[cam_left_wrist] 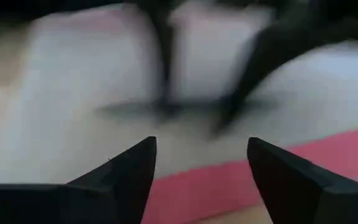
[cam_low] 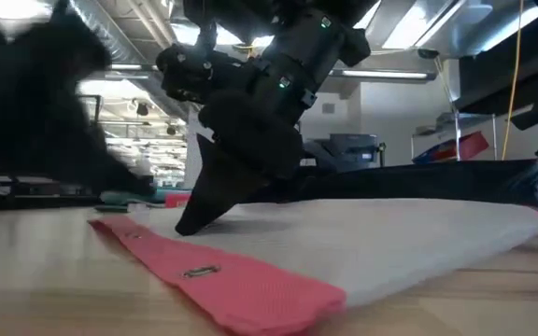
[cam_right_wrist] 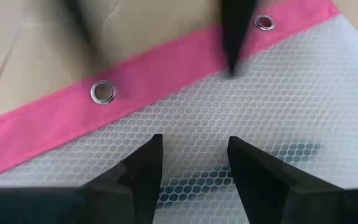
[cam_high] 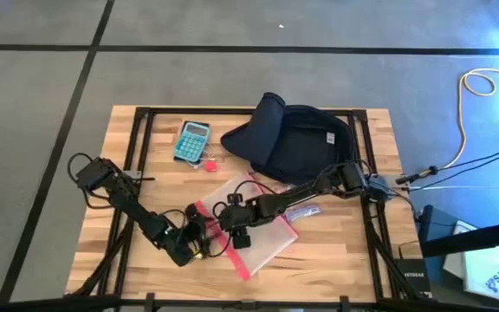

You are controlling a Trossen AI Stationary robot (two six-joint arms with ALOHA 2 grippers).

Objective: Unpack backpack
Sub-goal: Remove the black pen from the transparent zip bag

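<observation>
A calculator [cam_high: 192,140] and mesh pouch [cam_high: 262,227] lie outside the backpack [cam_high: 294,143] at twelve o'clock; both hands, left [cam_high: 199,245] and right [cam_high: 236,227], hover over the pouch with fingers parted and empty.

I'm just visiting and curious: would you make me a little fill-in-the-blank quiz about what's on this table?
1. The zip pouch both grippers hover over has a ____ edge.
2. The teal calculator lies beside the dark navy ____.
3. The left gripper and right gripper both have their fingers ____.

Missing words: pink; backpack; open
</observation>
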